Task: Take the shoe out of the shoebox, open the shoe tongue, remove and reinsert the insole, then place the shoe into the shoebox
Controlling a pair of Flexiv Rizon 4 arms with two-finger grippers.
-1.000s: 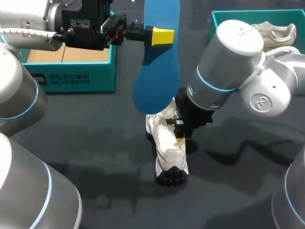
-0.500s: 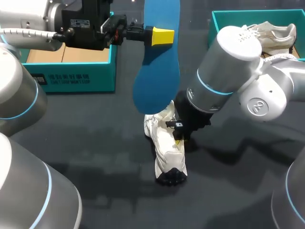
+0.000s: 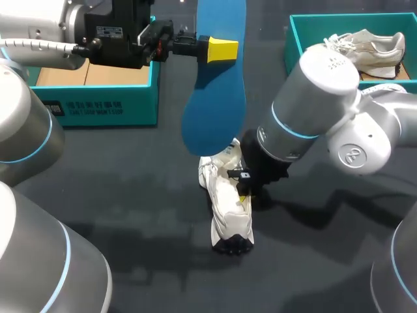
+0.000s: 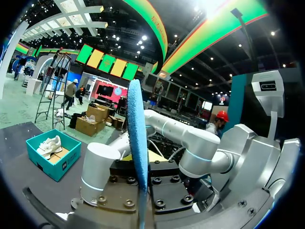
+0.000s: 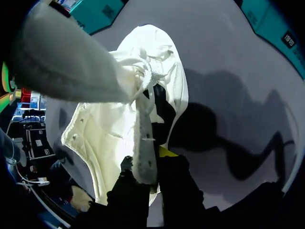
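Insole (image 3: 215, 104) hangs blue and upright, clamped in the left gripper (image 3: 212, 49). The right gripper (image 5: 147, 164) pinches the lace-hole flap of the white shoe (image 3: 229, 208) (lying on the dark tabletop (image 3: 130, 195)).

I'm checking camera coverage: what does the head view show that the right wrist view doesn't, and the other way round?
Only the head view: the left gripper holding the blue insole aloft, and a second shoe in the right shoebox. Only the right wrist view: a strip of the white shoe pinched in the right gripper. Both: that shoe lying on the table.
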